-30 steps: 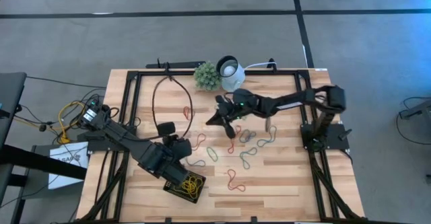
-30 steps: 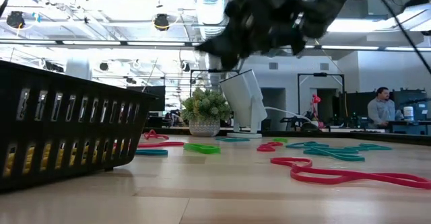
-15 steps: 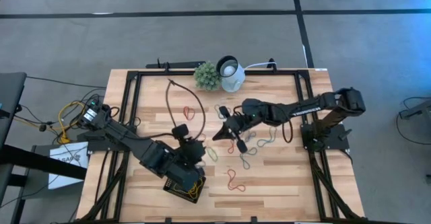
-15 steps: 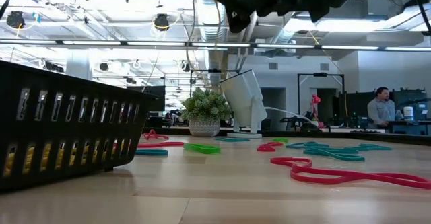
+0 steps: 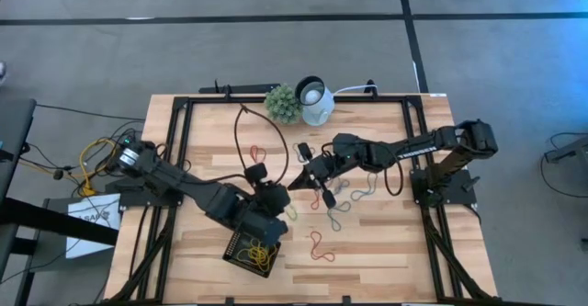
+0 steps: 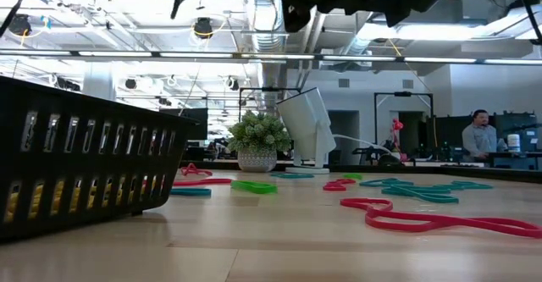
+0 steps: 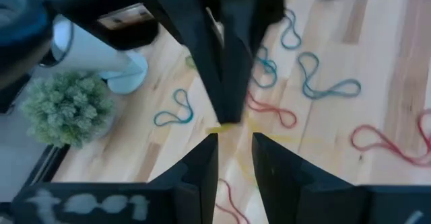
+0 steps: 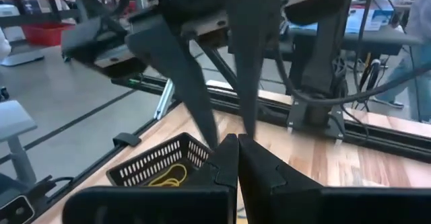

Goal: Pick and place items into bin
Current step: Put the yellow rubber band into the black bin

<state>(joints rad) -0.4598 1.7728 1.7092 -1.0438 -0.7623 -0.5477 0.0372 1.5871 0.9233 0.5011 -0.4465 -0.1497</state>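
The left gripper [image 5: 278, 198] hangs in the air just past the far side of the black bin [image 5: 251, 247]. Its fingers [image 7: 202, 163] are a little apart, and I cannot tell if they hold anything. The right gripper [image 5: 300, 181] is right by it, fingers [image 8: 225, 158] pressed together. The bin sits at the near left of the table [image 5: 386, 242] with yellow bands [image 5: 258, 250] inside. More bands [image 5: 338, 216] lie on the wood to the right.
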